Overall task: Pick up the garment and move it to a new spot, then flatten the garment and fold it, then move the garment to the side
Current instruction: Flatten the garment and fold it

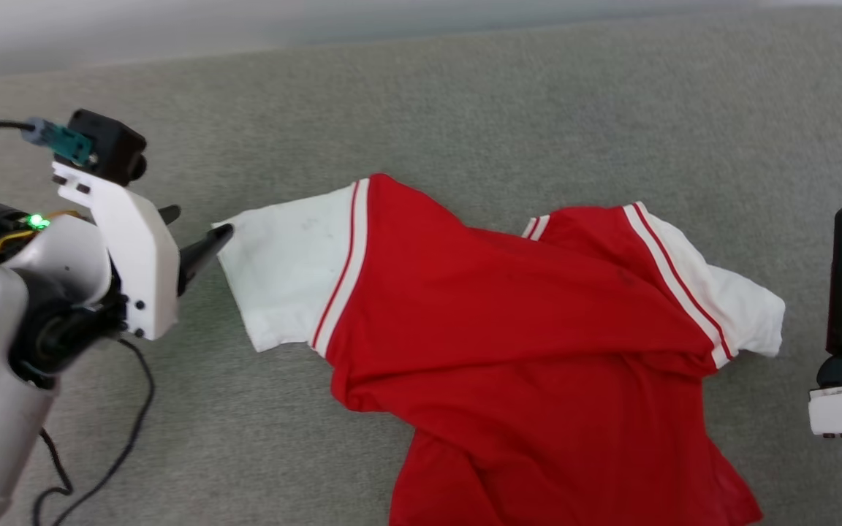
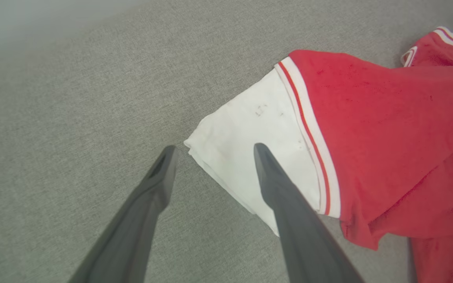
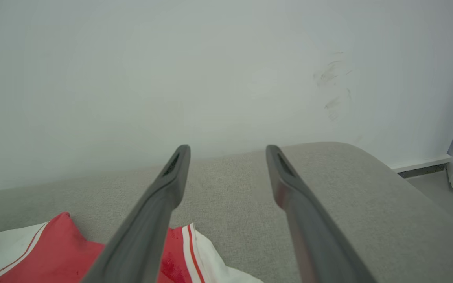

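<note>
Head view: red garment lies crumpled on the grey cushion; left gripper, jaws parted, at its white sleeve; right gripper parted, empty.

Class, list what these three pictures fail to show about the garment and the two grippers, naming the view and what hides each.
- Hem of the garment: head view, cut off by the bottom edge.
- Its chest area: head view, crumpled folds cover it.
- Much of the right gripper: head view, cut off by the right edge.
- Whether the left gripper touches the white sleeve: left wrist view, its own finger covers that spot.
</note>
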